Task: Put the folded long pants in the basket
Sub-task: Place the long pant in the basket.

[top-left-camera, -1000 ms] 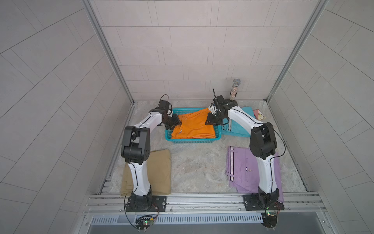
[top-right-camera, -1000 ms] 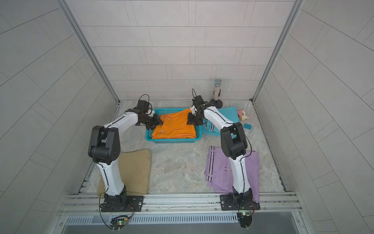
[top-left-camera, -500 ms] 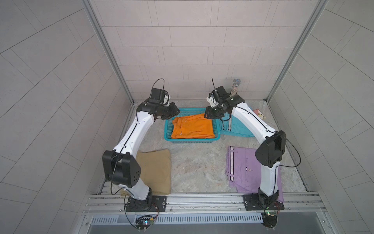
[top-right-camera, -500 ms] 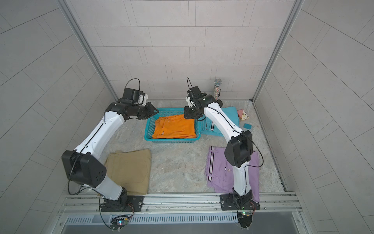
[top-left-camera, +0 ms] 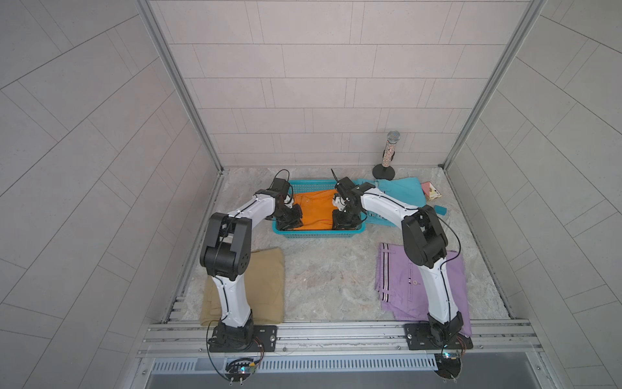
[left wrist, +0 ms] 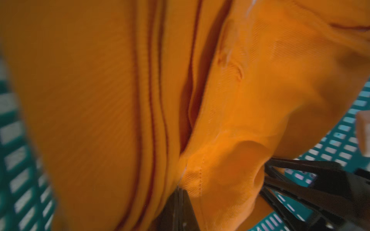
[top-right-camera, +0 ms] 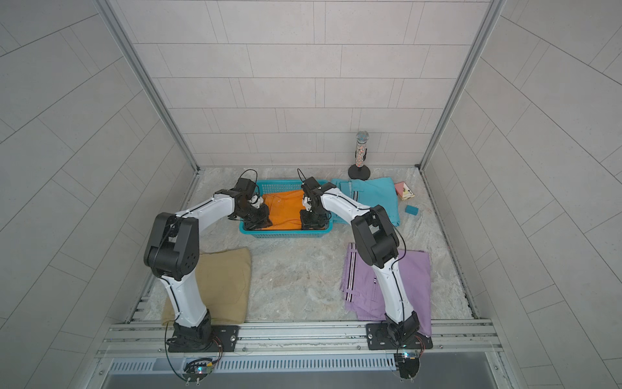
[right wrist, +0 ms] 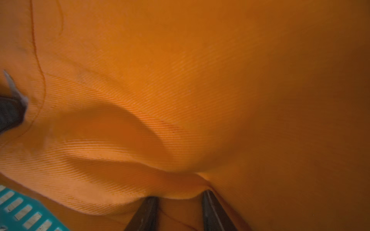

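Note:
The turquoise lattice basket (top-left-camera: 318,233) (top-right-camera: 286,233) stands at the back middle with the orange folded pants (top-left-camera: 316,210) (top-right-camera: 284,208) lying inside it. My left gripper (top-left-camera: 291,220) (left wrist: 181,192) is shut on the orange cloth at the basket's front left corner, a bit of it pinched between the tips. My right gripper (top-left-camera: 343,222) (right wrist: 180,195) stands open at the front right corner, its fingertips pushed into a fold of the orange pants. Tan pants (top-left-camera: 266,286), lilac striped pants (top-left-camera: 397,279) and turquoise pants (top-left-camera: 400,195) lie on the floor outside the basket.
A microphone on a round stand (top-left-camera: 390,151) rises at the back right. A small teal block (top-left-camera: 440,210) and a pink box (top-left-camera: 430,191) lie by the right wall. Tiled walls close in three sides; a metal rail (top-left-camera: 336,333) runs along the front.
Half a second ago both arms were raised above the basket; now both have dropped onto the pants' front corners. The left gripper has closed. The orange pants lie flatter than a second ago.

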Motion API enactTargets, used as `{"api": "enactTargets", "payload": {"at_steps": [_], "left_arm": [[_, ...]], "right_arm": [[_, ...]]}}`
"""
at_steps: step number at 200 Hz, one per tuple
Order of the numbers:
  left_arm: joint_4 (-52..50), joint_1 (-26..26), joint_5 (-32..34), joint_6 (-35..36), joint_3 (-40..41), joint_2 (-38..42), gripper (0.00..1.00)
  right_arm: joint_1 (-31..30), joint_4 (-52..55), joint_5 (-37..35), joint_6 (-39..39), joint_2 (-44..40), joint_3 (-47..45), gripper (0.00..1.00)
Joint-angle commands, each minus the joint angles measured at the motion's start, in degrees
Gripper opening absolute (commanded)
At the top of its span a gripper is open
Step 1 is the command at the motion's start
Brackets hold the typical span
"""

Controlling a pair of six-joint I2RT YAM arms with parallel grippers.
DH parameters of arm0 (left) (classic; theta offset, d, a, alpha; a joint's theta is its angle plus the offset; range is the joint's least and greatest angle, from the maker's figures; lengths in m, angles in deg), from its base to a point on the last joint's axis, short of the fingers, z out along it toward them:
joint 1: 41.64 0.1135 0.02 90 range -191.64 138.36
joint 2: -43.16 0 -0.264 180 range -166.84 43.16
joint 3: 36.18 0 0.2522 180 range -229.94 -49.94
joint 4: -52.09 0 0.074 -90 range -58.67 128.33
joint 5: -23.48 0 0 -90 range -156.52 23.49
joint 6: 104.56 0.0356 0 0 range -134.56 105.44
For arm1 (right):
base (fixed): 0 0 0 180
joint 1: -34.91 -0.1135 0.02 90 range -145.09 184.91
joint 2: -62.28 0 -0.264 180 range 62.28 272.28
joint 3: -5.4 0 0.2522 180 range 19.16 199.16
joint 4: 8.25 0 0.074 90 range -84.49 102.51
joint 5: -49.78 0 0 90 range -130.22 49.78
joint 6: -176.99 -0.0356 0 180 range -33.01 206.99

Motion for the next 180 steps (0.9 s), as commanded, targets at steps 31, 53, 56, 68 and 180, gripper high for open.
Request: {"api": "enactTargets", "payload": {"at_steps": [31, 53, 56, 68, 180], "left_arm": [[-2.9, 0.3, 0.0, 0.7, -4.4, -0.2, 0.00], [-5.7, 0.3, 1.8, 0.8, -6.8, 6.2, 0.04], [-5.8, 0.3, 2.1, 0.6, -7.0, 7.1, 0.06], [-5.2, 0.3, 3.3, -0.3, -8.1, 9.8, 0.11], [-4.6, 2.0, 3.0, 1.1, -22.0, -11.1, 0.20]], "right_arm": [[0.1, 1.3, -1.5, 1.1, -0.9, 0.9, 0.41], [0.1, 1.1, -1.5, 0.8, -7.5, 1.4, 0.43], [0.2, 1.0, -1.5, 0.8, -8.3, 1.7, 0.44], [0.1, 0.4, -2.2, 0.4, -10.9, 3.0, 0.45], [3.5, 4.9, -12.5, -2.9, 14.3, 30.3, 0.38]]}}
